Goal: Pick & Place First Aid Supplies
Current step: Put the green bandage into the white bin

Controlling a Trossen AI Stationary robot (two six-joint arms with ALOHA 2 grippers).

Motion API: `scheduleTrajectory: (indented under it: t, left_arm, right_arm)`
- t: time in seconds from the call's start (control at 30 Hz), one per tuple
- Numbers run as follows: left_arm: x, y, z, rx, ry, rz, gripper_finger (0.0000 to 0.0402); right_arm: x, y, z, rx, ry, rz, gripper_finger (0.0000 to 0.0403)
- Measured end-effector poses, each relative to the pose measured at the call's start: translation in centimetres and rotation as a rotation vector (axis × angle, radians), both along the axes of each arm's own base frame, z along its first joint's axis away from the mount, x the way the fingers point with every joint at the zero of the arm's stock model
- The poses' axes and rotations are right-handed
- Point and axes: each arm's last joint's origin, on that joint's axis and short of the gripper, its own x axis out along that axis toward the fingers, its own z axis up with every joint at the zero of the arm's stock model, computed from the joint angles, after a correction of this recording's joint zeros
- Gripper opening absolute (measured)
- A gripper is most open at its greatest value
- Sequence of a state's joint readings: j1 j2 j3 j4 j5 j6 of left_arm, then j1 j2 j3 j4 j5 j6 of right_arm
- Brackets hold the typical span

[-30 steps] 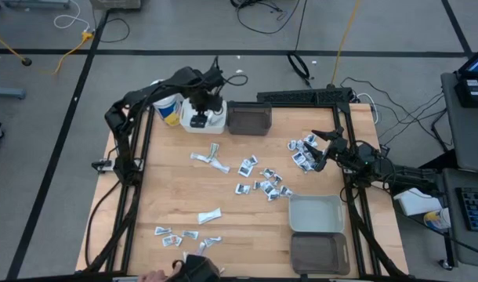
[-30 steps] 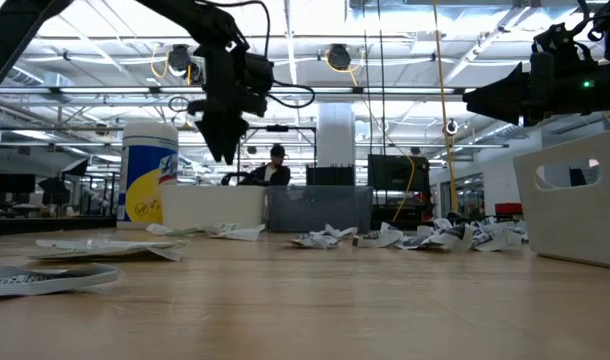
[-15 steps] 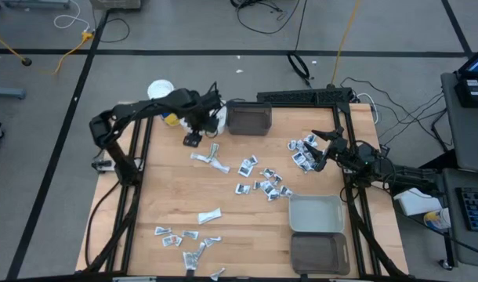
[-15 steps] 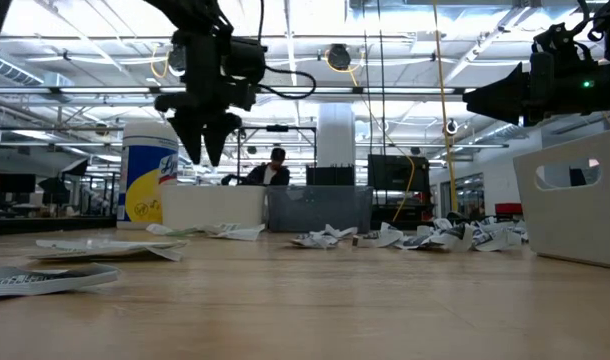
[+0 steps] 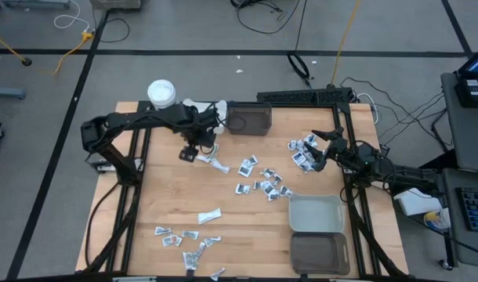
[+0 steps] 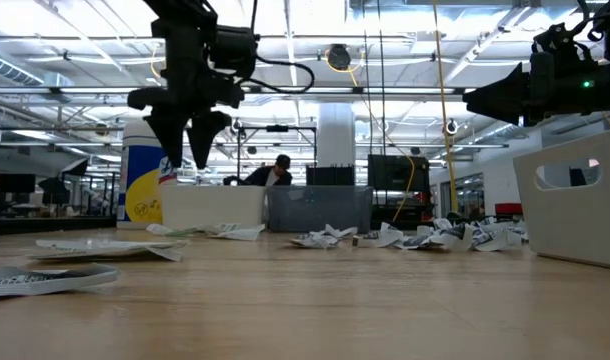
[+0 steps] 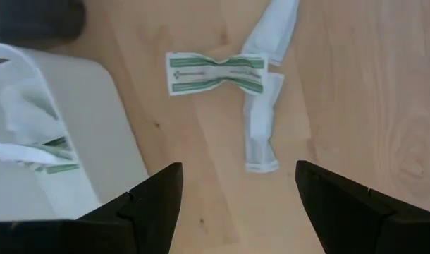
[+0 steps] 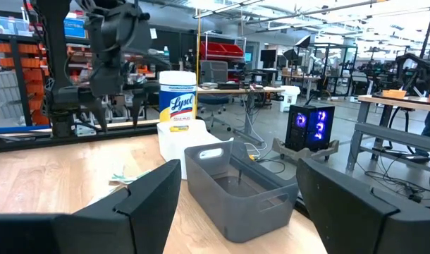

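1. I see the first aid supplies (image 5: 264,185) scattered on the wooden table (image 5: 161,188). The main loose cluster lies between the dark bin (image 5: 249,118) and the grey bin (image 5: 316,213).
2. A crossed pair of long sachets (image 7: 261,106) lies just beside the white bin (image 7: 74,141), with a green-printed packet (image 7: 215,73) touching it. A few packets (image 7: 32,137) already lie inside the white bin.
3. Another heap of packets (image 5: 302,153) sits near the right gripper. A further group (image 5: 184,239) lies well apart from the white bin, toward the table's near edge.
4. The left gripper (image 5: 193,149) hangs above the table just beside the white bin, over the crossed sachets. Its fingers (image 7: 148,204) stand wide apart, with nothing between them and nothing touched.
5. The right gripper (image 5: 317,149) hovers at the heap of packets, well apart from the white bin. Its fingers (image 8: 141,197) are spread wide and empty.
6. A white canister with a blue and yellow label (image 8: 177,102) stands just left of the white bin. A second dark bin (image 5: 319,254) touches the grey one.
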State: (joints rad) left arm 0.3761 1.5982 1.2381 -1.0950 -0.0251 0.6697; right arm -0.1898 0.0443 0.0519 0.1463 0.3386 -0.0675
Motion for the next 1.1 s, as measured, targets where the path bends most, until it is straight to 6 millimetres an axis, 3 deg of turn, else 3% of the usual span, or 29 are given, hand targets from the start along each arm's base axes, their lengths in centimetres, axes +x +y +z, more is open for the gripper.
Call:
scheduleTrajectory:
  t: [0.3, 0.77, 1.1]
  left_arm:
    - [0.1, -0.4, -1.8, -0.047, -0.031, 0.050, 0.0282]
    - [-1.9, -1.1, -7.6, -0.079, 0.034, 0.090, 0.0282]
    - [-2.1, -0.1, -9.7, -0.044, 0.035, 0.109, 0.0281]
  right_arm:
    - [0.0, 0.0, 0.0, 0.000, 0.000, 0.000, 0.0279]
    - [0.0, 0.0, 0.0, 0.000, 0.000, 0.000, 0.0279]
    - [0.0, 0.0, 0.0, 0.000, 0.000, 0.000, 0.0279]
